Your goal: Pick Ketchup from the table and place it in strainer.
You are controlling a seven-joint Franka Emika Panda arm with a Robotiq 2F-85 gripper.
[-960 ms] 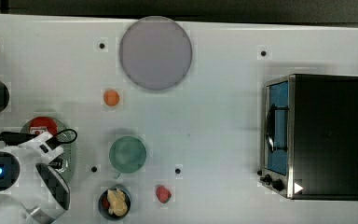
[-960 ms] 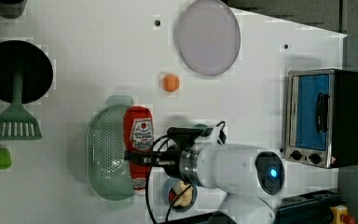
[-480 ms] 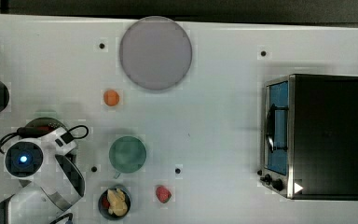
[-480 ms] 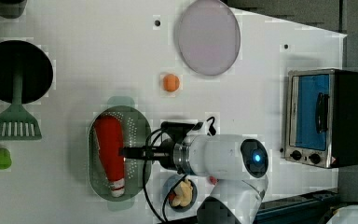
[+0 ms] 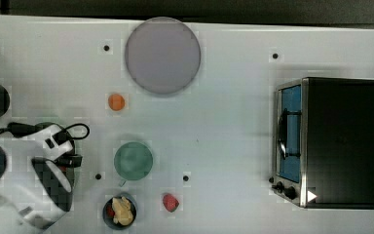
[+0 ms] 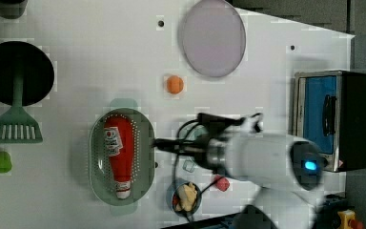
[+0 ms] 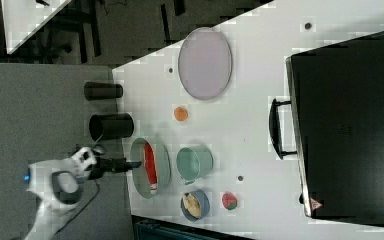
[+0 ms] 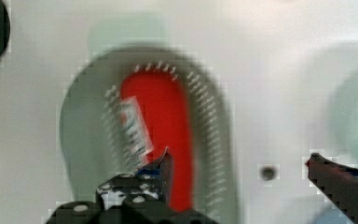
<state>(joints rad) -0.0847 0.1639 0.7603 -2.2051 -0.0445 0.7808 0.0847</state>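
Ketchup [image 6: 119,152] lying flat inside strainer [image 6: 96,160]; my tool [image 8: 237,163] spread wide above, gripping nothing, clear of bottle.

Bright, even light — soft faint shadows; wrist view blurred (motion smear); other views blocky.

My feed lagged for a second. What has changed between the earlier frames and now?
The ketchup bottle went from the gripper's hold above the strainer to lying inside it, cap toward the left view's bottom. The gripper let go, open, and drew back toward the left view's right. The orange ball, cup and plate stayed put.
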